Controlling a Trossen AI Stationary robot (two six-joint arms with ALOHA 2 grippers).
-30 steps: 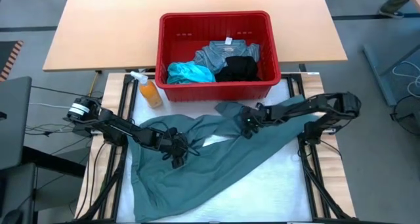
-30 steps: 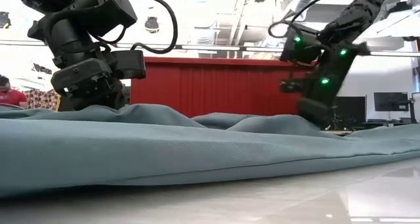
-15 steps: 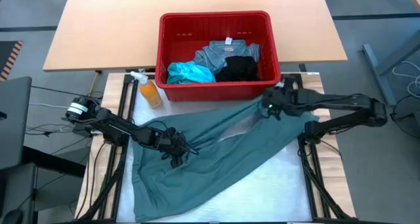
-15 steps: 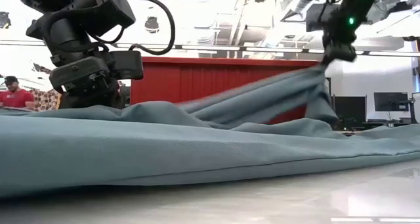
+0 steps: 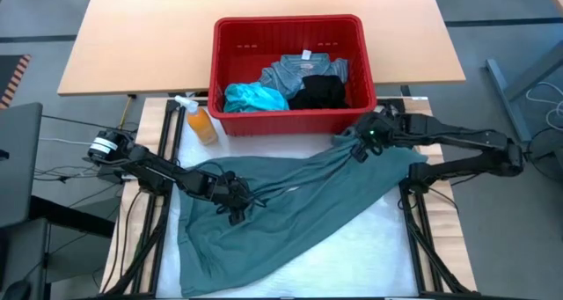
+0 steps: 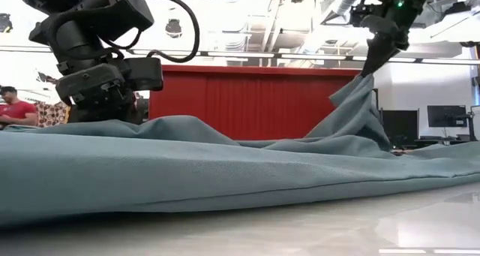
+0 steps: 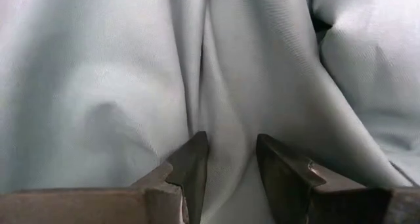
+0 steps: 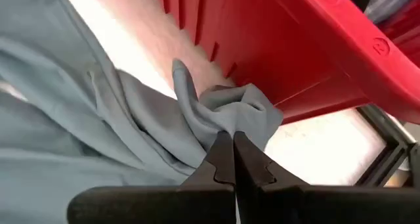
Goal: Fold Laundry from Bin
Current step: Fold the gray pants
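Observation:
The muted grey-green garment (image 5: 281,212) lies spread over the table in front of the red bin (image 5: 286,25). My left gripper (image 5: 239,203) is low over the garment's left middle, part open over a fold of it; it also shows in the left wrist view (image 7: 230,165). My right gripper (image 5: 356,149) is raised near the bin's near right corner, shut on a bunched end of the garment (image 8: 226,115). The bin holds the turquoise (image 5: 253,96), black (image 5: 318,91) and blue-grey (image 5: 303,71) garments. My left gripper has a raised fold of the garment (image 7: 226,138) between its two parted fingers, coming down at a slant from the table's left. The cloth around the fold lies on the table. My right gripper pinches a crumpled bunch of several layers at the garment's far right end (image 8: 244,112) between its shut fingertips, pointing down. That end is lifted clear (image 6: 360,98), and the cloth slopes down from it to the table like a tent.
An orange spray bottle (image 5: 201,122) stands by the bin's near left corner. The bin's slotted wall (image 8: 295,46) is close behind my right gripper. A wooden table (image 5: 132,45) lies beyond the bin. A person in red (image 6: 13,109) shows far off in the low view.
My right gripper has gone up and toward the table's far right, from the table's middle to the bin's near right corner, drawing the garment's end with it. That end is lifted clear and the cloth is spread out toward the far right; the left part has stayed.

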